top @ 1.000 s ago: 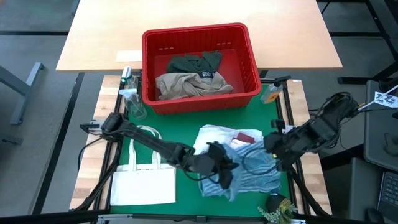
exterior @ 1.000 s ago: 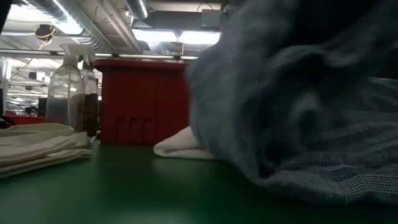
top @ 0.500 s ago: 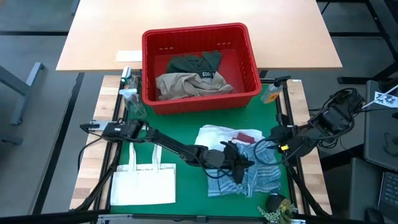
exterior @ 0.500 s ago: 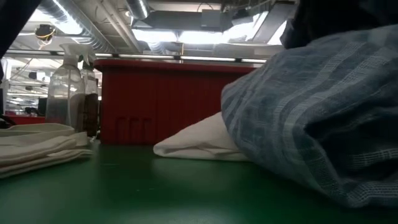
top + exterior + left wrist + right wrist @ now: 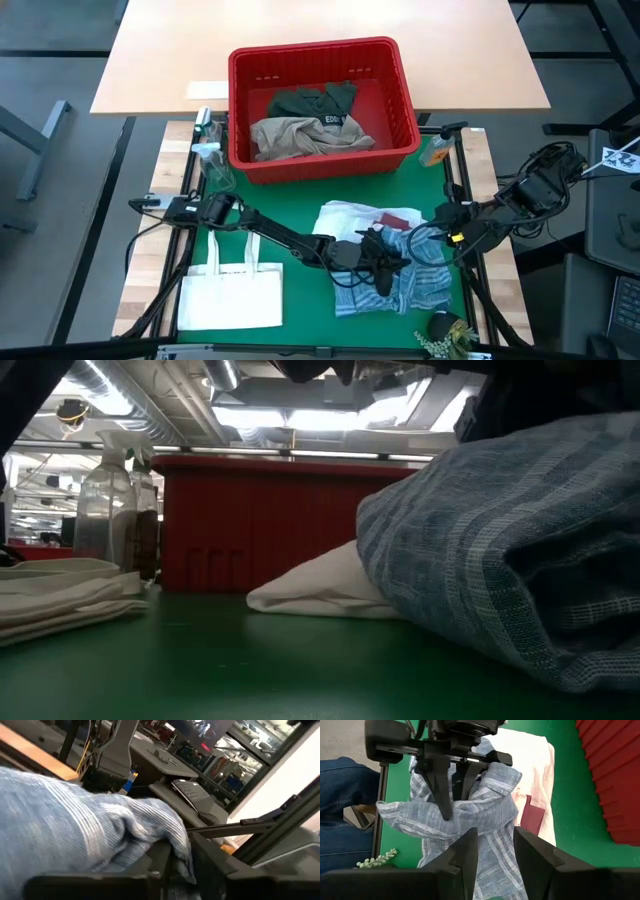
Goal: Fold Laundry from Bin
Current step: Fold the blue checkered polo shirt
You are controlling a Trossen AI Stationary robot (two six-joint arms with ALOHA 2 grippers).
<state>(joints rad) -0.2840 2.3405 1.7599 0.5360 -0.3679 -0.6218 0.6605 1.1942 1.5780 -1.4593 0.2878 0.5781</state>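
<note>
The left gripper (image 5: 385, 272) sits high over the blue-and-white striped shirt (image 5: 400, 280), cloth bunched over its fingers (image 5: 442, 790); whether they pinch it I cannot tell. Facing it, the right gripper (image 5: 445, 238) stands parted, holding nothing. The striped weave partly covers a white garment (image 5: 345, 220) and a maroon piece (image 5: 397, 220) on the green mat (image 5: 290, 205). Beyond them, the slotted red bin (image 5: 320, 105) holds beige and dark green cloth.
</note>
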